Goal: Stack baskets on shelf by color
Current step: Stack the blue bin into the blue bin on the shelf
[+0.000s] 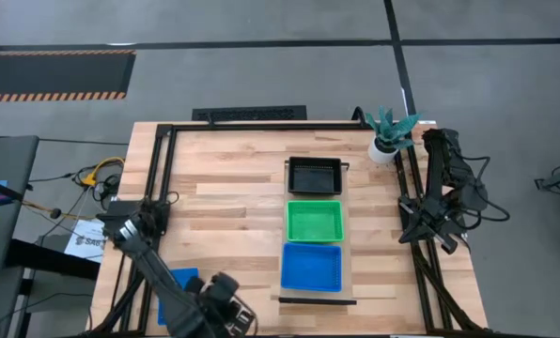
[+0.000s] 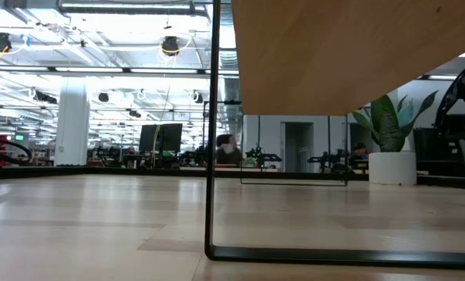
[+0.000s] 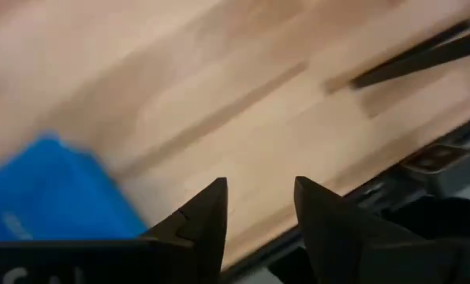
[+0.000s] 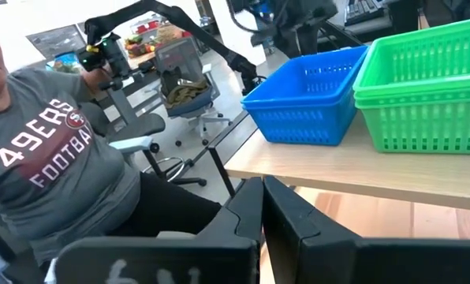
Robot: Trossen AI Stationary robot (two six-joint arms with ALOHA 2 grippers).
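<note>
Hovering by a loose blue basket [image 3: 50, 189], the left gripper [image 3: 260, 209] gapes narrowly, seemingly empty; black [image 1: 315, 175], green [image 1: 315, 221] and blue stacks [image 1: 311, 266] line the shelf [image 1: 348, 282]; right gripper [image 4: 262, 207] closed

Left arm low at bench's near-left corner, elbow folded, left gripper [image 1: 225, 305] hanging over near edge, fingers [image 3: 206, 217] parted with narrow gap. Right arm tucked along right edge, near far-right corner, right gripper [image 1: 442, 237] pointing mainly left, fingers [image 4: 247, 207] pressed together, empty.
</note>
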